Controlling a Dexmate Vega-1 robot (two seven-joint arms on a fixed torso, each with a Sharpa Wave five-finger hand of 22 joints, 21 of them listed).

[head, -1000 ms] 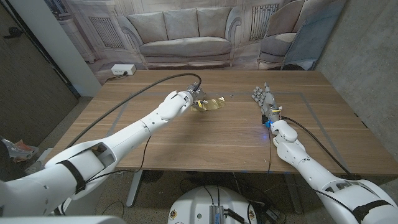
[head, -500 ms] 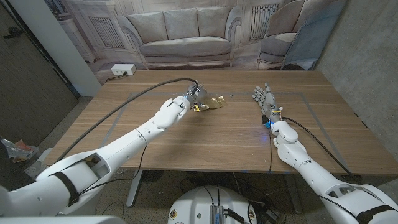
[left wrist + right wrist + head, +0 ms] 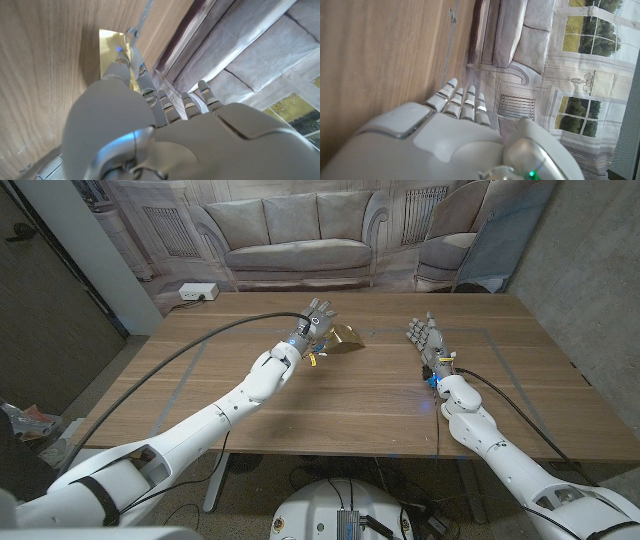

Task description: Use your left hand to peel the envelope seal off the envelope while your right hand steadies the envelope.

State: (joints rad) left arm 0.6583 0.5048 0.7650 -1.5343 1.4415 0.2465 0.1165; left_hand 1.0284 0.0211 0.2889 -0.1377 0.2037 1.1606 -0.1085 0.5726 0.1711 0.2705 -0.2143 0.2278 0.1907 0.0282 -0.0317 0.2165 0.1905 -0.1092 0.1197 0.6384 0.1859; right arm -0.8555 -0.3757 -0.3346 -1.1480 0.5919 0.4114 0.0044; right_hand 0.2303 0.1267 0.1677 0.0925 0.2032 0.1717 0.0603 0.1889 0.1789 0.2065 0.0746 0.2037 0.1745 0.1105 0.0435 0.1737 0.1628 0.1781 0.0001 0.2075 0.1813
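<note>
While the left hand is reaching across the wooden table toward its far side, its fingers are pinching the gold envelope, which is lifted off the wood. Over in the left wrist view the envelope is showing past the fingertips. Well apart from the envelope, the right hand is held level above the table with its fingers straight and close together, holding nothing.
</note>
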